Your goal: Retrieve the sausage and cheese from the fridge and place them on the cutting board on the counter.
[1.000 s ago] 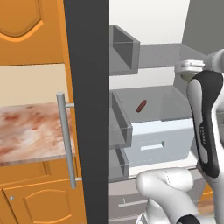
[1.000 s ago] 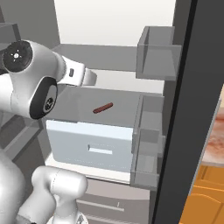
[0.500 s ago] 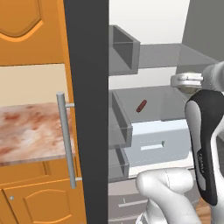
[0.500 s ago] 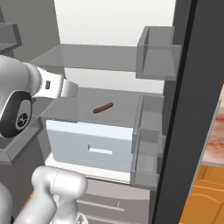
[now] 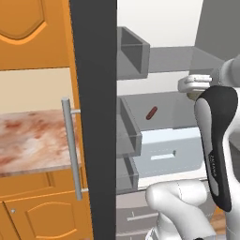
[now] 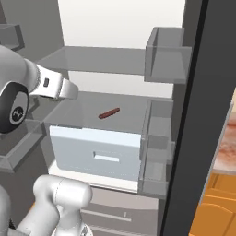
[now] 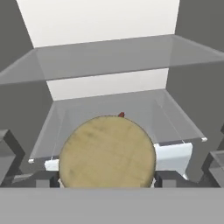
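One cheese (image 7: 107,151) clamped in end effector (image 7: 107,179) | sausage (image 5: 151,113) beyond, on fridge (image 6: 115,60) shelf

The left base view looks forward from behind the arm's left side, past the dark edge of the open fridge (image 5: 154,61) door, with the worktop (image 5: 33,140) at its left edge. The right base view faces the same fridge interior from the arm's right side, with a strip of worktop (image 6: 228,147) at its right edge. Both share the glass shelf carrying the sausage (image 5: 151,113), lying near the shelf's middle, and the pale drawer below it. The hand view sits much nearer, level with that shelf and facing the fridge's back wall, the round tan cheese (image 7: 107,153) close before the lens.
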